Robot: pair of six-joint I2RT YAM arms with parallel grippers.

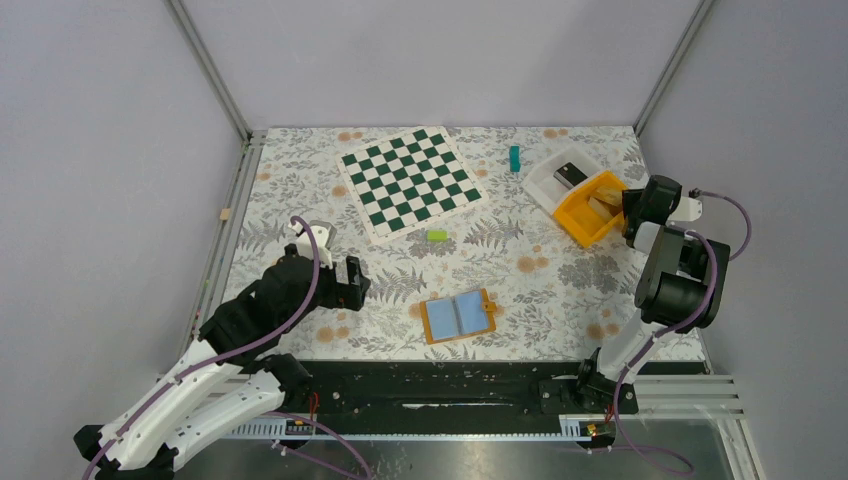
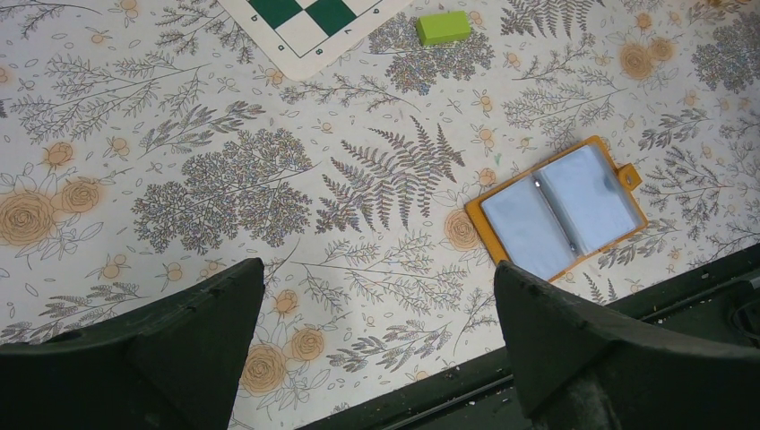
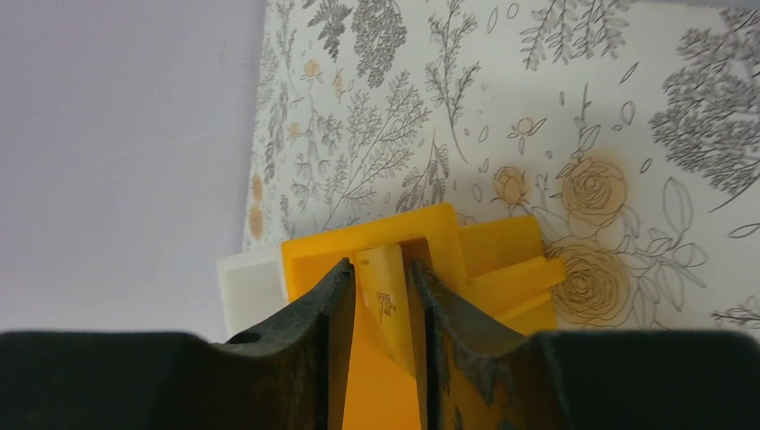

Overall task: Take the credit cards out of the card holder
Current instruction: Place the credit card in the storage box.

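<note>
- The flowered table [image 1: 560, 285] fills the middle of the top view.
- A green-and-white chessboard [image 1: 412, 182] lies at upper centre.
- The left gripper [image 2: 376, 358] hangs at lower left in the top view, its fingers spread wide with nothing between them.
- The right gripper [image 3: 376, 269] is at the right edge, its tips down in an orange bin [image 1: 578, 218]. The fingers are narrow, flanking a pale yellow slab, and I cannot tell whether they grip it.
- A white tray [image 1: 545, 180] touches the bin's upper-left side.
- The card holder [image 1: 459, 316] lies open and flat at lower centre, well apart from both grippers.
- No credit cards show inside it, only a plain, pale blue sleeve on each half.
- A green block [image 1: 436, 236] lies just below the chessboard.
</note>
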